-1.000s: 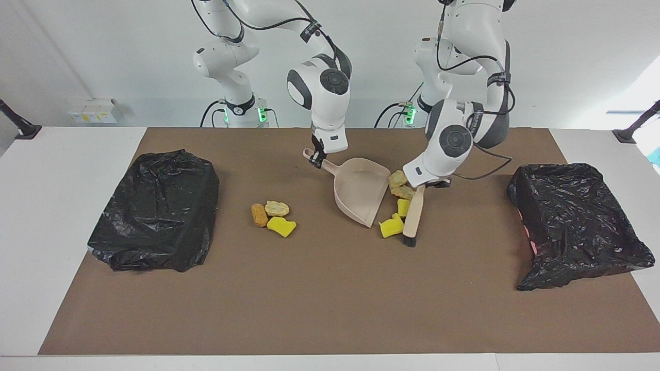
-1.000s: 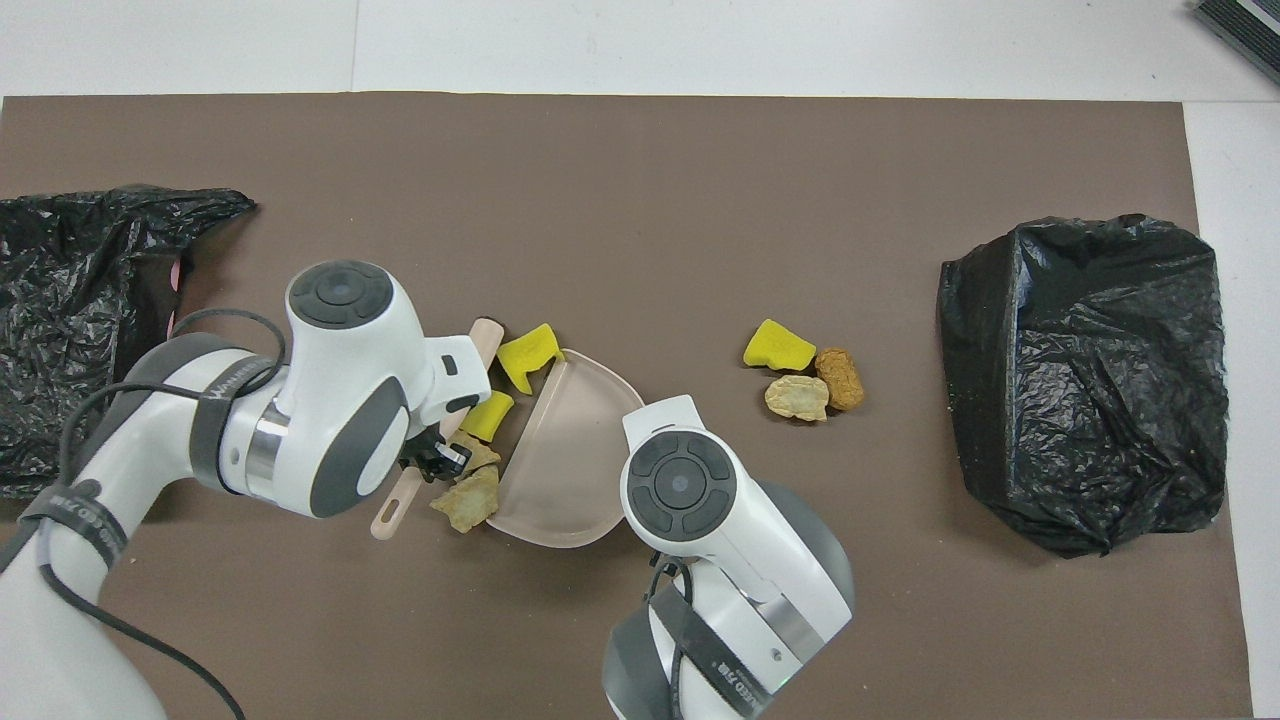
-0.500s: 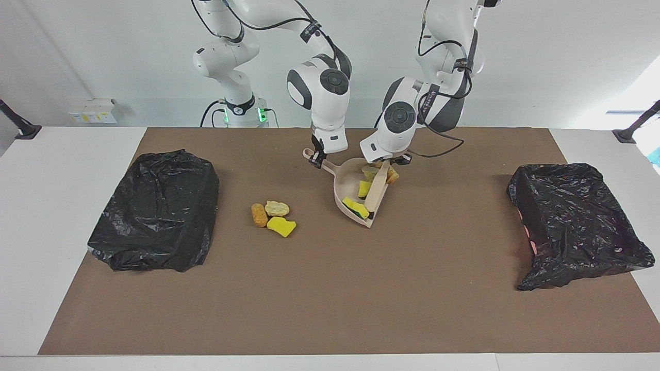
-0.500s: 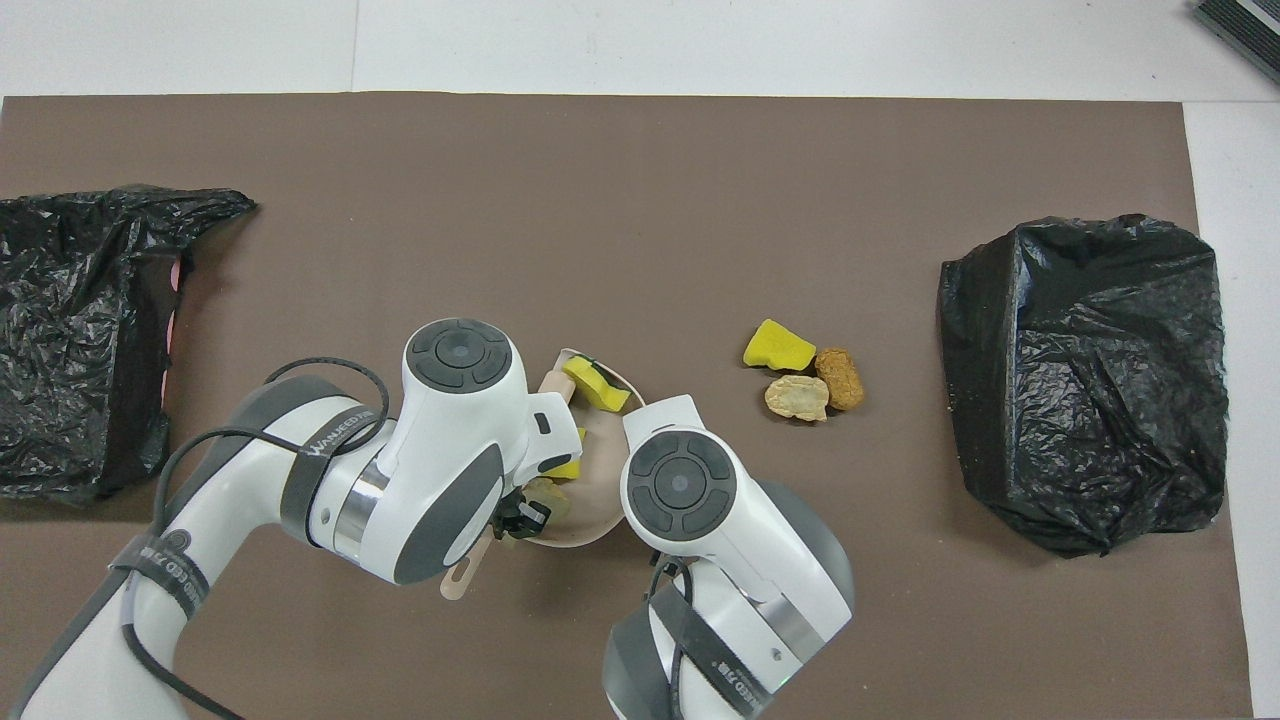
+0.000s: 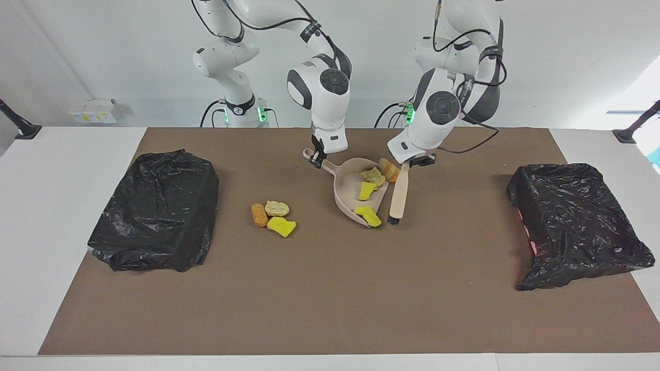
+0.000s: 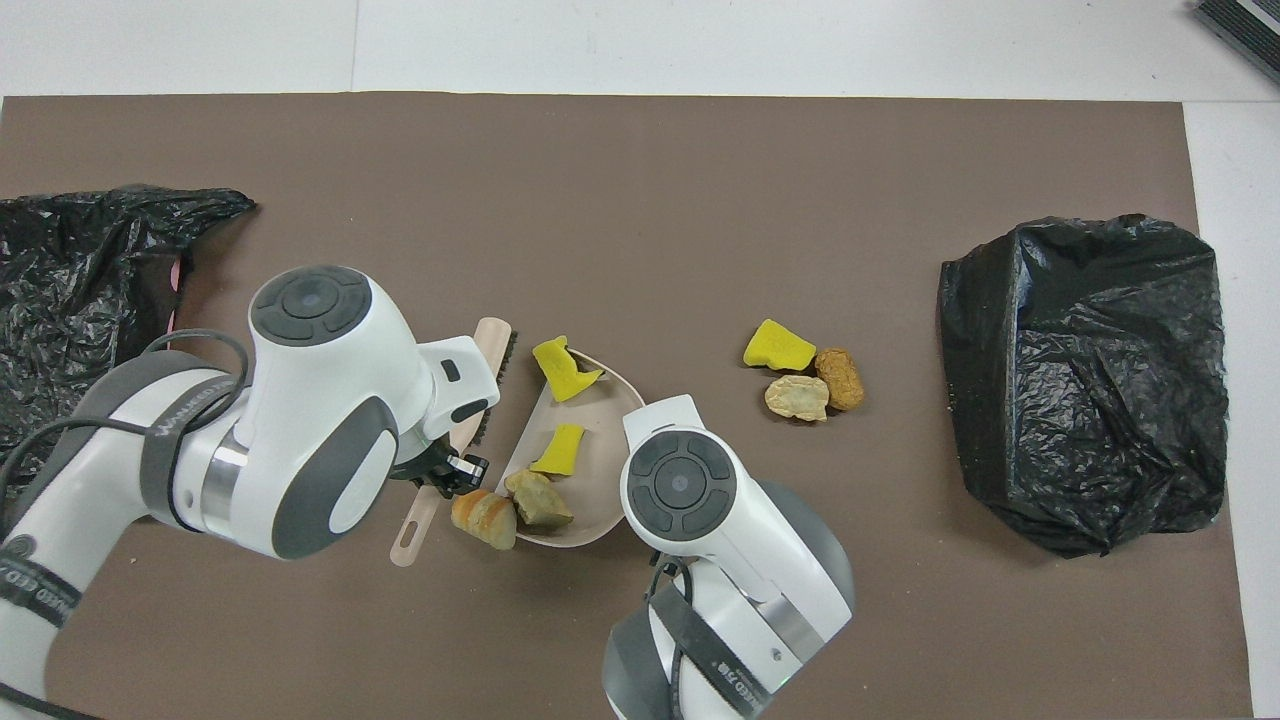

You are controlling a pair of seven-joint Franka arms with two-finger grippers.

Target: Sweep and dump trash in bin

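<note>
The beige dustpan [image 5: 349,181] lies on the brown mat, and my right gripper [image 5: 315,157] is shut on its handle. My left gripper [image 5: 415,162] is shut on the handle of the beige brush [image 5: 397,196], which stands beside the pan toward the left arm's end. Two yellow wedges [image 5: 367,190] [image 5: 368,215] and a tan chunk [image 5: 373,175] lie in the pan. Another tan-orange chunk [image 6: 485,516] sits at the pan's rim, just outside. A yellow wedge [image 5: 281,226], a tan chunk [image 5: 277,208] and the orange-brown lump [image 5: 259,215] lie together toward the right arm's end. In the overhead view the right gripper is hidden under its wrist.
A bin lined with a black bag [image 5: 154,211] stands at the right arm's end of the mat. Another black-bagged bin [image 5: 572,221] stands at the left arm's end, its mouth open. White table [image 5: 62,170] borders the mat.
My left arm swept the brush across into the dustpan, pushing scraps in, then drew it back out beside the pan. The dustpan and right gripper stayed put.
</note>
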